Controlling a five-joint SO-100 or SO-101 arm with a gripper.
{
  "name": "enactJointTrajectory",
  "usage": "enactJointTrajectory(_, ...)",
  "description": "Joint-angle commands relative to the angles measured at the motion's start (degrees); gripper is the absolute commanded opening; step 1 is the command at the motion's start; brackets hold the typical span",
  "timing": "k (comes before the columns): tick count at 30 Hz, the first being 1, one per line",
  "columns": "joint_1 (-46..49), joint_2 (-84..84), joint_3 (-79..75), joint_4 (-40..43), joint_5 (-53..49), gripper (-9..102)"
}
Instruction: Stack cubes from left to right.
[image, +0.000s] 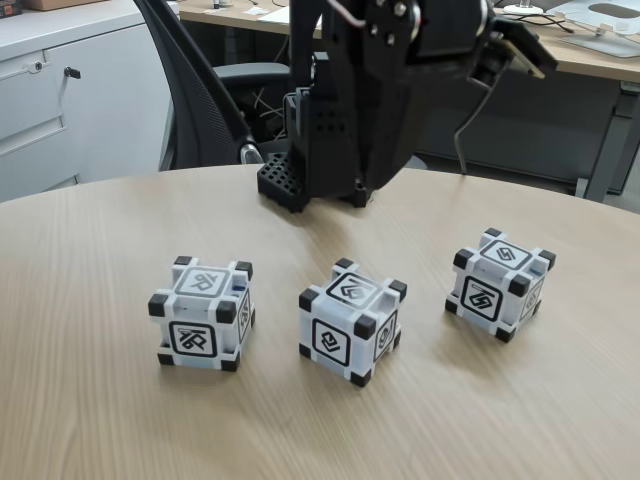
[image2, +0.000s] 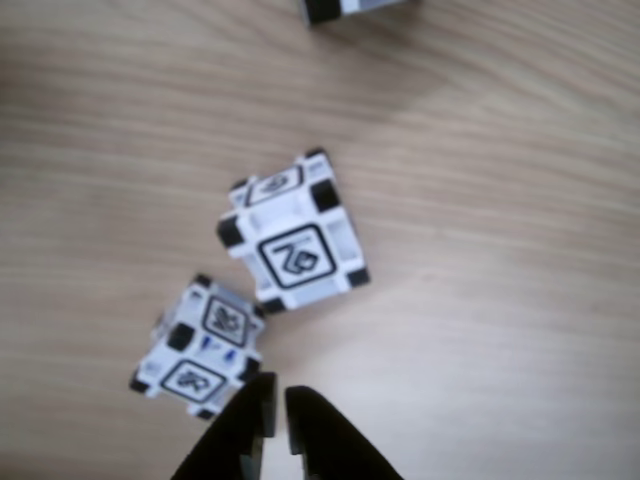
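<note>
Three grey-white cubes with black corners stand apart in a row on the wooden table (image: 90, 400) in the fixed view: a left cube (image: 202, 315), a middle cube (image: 352, 320) and a right cube (image: 500, 283). The black arm (image: 380, 90) is folded up high behind them. The other view looks down on one cube (image2: 295, 235) near the centre, a second cube (image2: 200, 348) at lower left and the edge of a third cube (image2: 350, 8) at the top. My gripper (image2: 279, 392) enters from the bottom edge, shut and empty, hanging above the table just right of the lower-left cube.
An office chair (image: 200, 90) and a grey cabinet (image: 60, 90) stand behind the table. The arm's black base (image: 285, 185) sits at the table's far edge. Desks with cables run along the back.
</note>
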Motion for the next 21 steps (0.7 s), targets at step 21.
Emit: enactJointTrajectory(21, -2.90, -6.77, -1.41, 0.26, 6.68, 0)
